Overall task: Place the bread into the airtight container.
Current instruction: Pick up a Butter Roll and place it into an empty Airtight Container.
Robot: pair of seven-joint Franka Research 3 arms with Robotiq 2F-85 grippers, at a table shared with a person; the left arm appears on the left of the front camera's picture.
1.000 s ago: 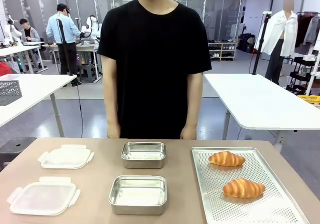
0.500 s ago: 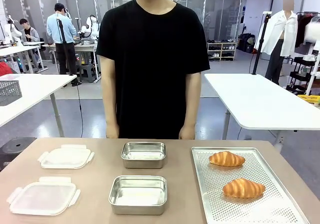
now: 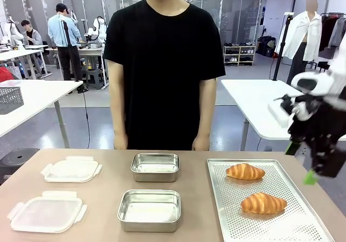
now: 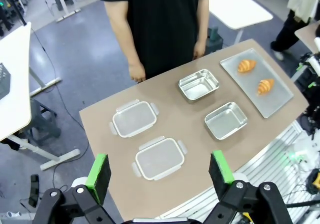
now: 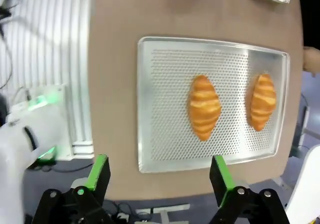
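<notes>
Front view: right gripper point(image 3: 301, 163) hangs spread and empty at three o'clock, above the tray point(image 3: 286, 223) of bread point(image 3: 263, 203). Left gripper point(image 4: 159, 171) gapes empty too.

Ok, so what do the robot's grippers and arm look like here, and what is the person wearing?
The right gripper is black, with two straight fingers tipped in bright green pads, mounted on a glossy white, rounded arm. The left gripper has the same build: black linkages with round pivot pins and green pads. The person wears a black short-sleeved T-shirt.
</notes>
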